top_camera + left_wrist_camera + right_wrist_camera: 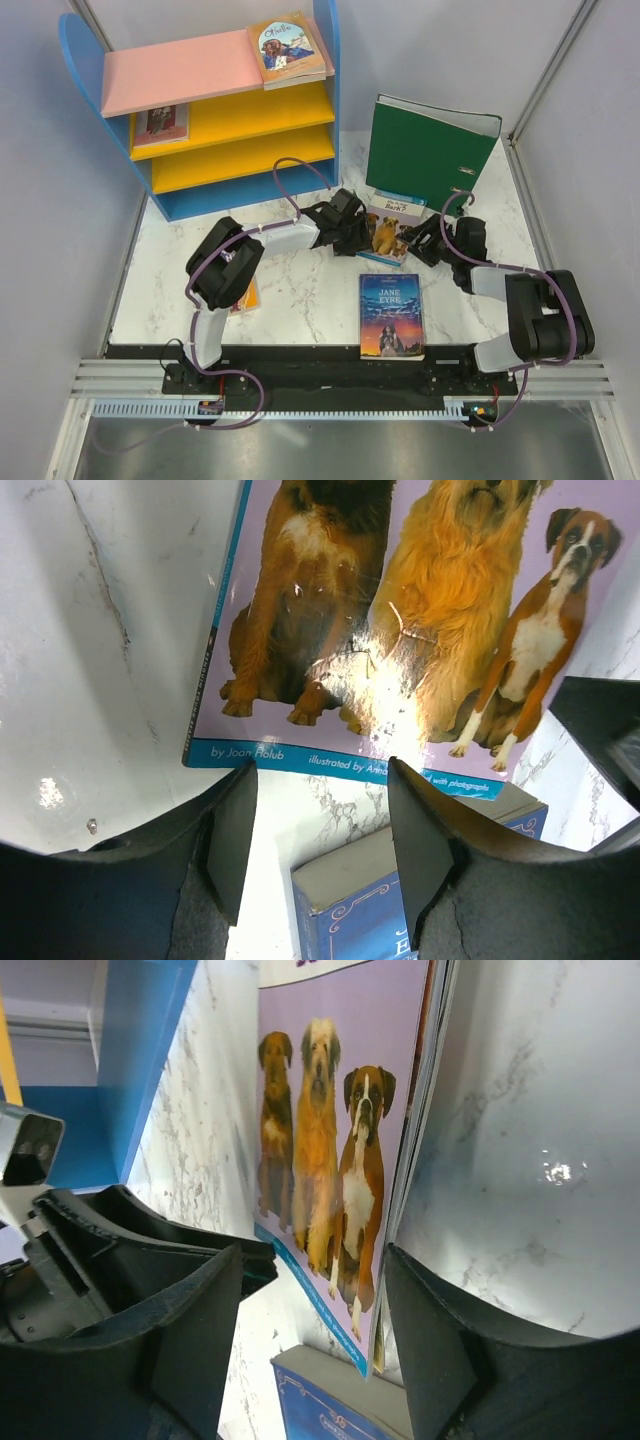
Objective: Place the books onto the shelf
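Dog book point(388, 228) stands tilted on the surface point(300, 288), between the two arms. Left end effector point(320, 820) and right end effector point(312, 1320) both spread, pinching nothing. Risk: squeezed edgewise, the thin cover may buckle or slide away.

Left arm point(255, 245) and right arm point(520, 290) extend toward the middle of the worktop point(310, 290); left gripper point(350, 222) and right gripper point(425, 240) sit low, facing each other, jaws parted.
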Motion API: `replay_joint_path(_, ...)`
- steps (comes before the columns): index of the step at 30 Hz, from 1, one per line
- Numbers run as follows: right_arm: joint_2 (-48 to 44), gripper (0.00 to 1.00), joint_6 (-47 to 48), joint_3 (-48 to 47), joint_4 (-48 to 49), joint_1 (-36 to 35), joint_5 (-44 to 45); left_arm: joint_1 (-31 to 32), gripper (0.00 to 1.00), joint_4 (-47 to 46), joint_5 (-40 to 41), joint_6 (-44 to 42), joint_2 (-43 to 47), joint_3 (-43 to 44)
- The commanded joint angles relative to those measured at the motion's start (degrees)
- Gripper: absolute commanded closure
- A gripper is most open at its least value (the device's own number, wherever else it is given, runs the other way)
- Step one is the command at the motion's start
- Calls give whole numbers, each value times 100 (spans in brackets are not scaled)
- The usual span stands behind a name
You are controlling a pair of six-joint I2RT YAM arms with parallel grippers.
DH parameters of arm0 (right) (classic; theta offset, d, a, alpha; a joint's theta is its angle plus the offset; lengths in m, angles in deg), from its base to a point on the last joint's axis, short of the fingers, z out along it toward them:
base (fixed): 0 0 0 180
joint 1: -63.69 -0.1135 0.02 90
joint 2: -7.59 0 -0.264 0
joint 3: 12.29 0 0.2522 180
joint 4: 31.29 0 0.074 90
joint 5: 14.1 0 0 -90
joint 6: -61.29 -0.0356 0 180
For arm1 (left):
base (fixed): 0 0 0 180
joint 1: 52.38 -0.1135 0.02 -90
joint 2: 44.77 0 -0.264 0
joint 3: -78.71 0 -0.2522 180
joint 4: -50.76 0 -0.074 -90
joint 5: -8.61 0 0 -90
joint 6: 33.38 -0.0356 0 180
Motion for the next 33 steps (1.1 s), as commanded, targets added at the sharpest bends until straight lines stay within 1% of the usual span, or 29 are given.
replay_joint_path(1, 245, 36, -161, 40, 429, -25, -273, 36, 38, 73, -6, -198, -98, 144)
replay_joint_path(2, 280, 37, -187, 40, 498, -25, -308, 36, 38, 64, -14, -198, -107, 145)
replay_joint_path(4, 386, 45, -266, 75, 743, -34, -387, 36, 39, 73, -41, -190, -134, 180)
replay_joint_path(5, 412, 51, -301, 93, 850, -34, -449, 36, 38, 73, -50, -198, -142, 180)
replay_joint_path(6, 473, 58, -345, 110, 955, -34, -467, 36, 38, 73, -58, -198, -160, 197)
replay_joint_path(9, 657, 58, -398, 111, 1219, -51, -598, 36, 39, 73, -93, -198, -195, 224)
replay_joint_path(13, 1044, 50, -451, 23, 1606, -122, -739, 36, 39, 73, -129, -207, -256, 285)
replay_joint_path(15, 1342, 48, -529, 23, 1808, -183, -783, 44, 39, 64, -146, -216, -274, 320)
replay_joint_path(17, 1606, 48, -643, 58, 2159, -253, -810, 36, 38, 73, -155, -234, -301, 329)
replay_joint_path(19, 1756, 51, -749, 67, 2405, -332, -810, 36, 39, 73, -155, -234, -318, 312)
replay_joint_path(20, 1887, 53, -776, 67, 2493, -376, -810, 36, 38, 73, -155, -234, -336, 312)
replay_joint_path(21, 1950, 66, -845, 67, 2564, -403, -801, 36, 38, 73, -164, -242, -344, 312)
replay_joint_path(22, 1985, 75, -855, 58, 2669, -438, -801, 44, 38, 73, -164, -251, -345, 294)
replay_joint_path(23, 2038, 93, -864, 58, 2705, -447, -810, 36, 38, 73, -155, -260, -327, 285)
replay_joint_path(24, 2030, 100, -864, 58, 2705, -464, -801, 36, 38, 81, -120, -286, -310, 250)
replay_joint_path(27, 1881, 100, -698, 32, 2364, -465, -722, 36, 38, 187, 186, -426, -12, 128)
replay_joint_path(29, 1618, 100, -408, -12, 1907, -465, -635, 18, 38, 309, 441, -558, 217, 66)
replay_joint_path(30, 1503, 100, -285, -56, 1514, -456, -608, 9, 37, 449, 686, -724, 435, 66)
replay_joint_path(32, 1118, 100, 67, -100, 1099, -465, -494, 1, 37, 599, 1125, -918, 621, 74)
replay_joint_path(33, 967, 100, 172, -161, 670, -465, -450, -8, 36, 722, 1241, -1084, 718, 83)
